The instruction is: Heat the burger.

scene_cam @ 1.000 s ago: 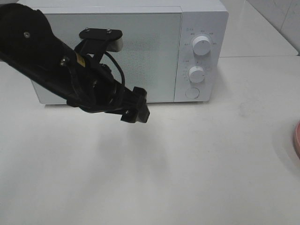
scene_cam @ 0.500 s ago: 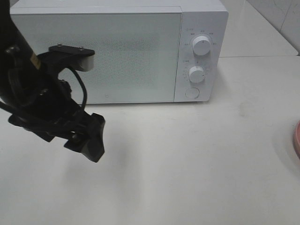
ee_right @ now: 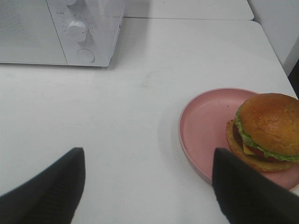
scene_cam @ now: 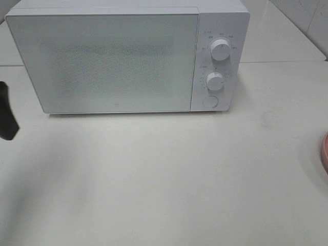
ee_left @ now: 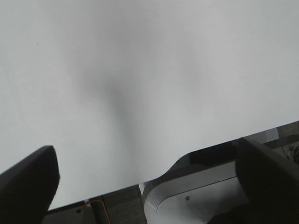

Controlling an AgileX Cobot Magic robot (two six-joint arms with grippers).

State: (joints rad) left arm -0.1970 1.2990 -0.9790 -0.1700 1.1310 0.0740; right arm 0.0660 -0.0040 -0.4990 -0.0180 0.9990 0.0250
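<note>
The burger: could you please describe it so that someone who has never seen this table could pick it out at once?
Start at the white microwave at the back of the white table; toward the table's front right corner lies a pink round plate. The burger sits on that plate, toward one side. It is the only food in view: a glossy golden-brown bun over green lettuce.

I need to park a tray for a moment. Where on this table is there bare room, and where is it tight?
The widest bare stretch is the white table in front of the microwave, running toward the pink plate. It is tight at the right edge, where the burger sits on that plate.
</note>
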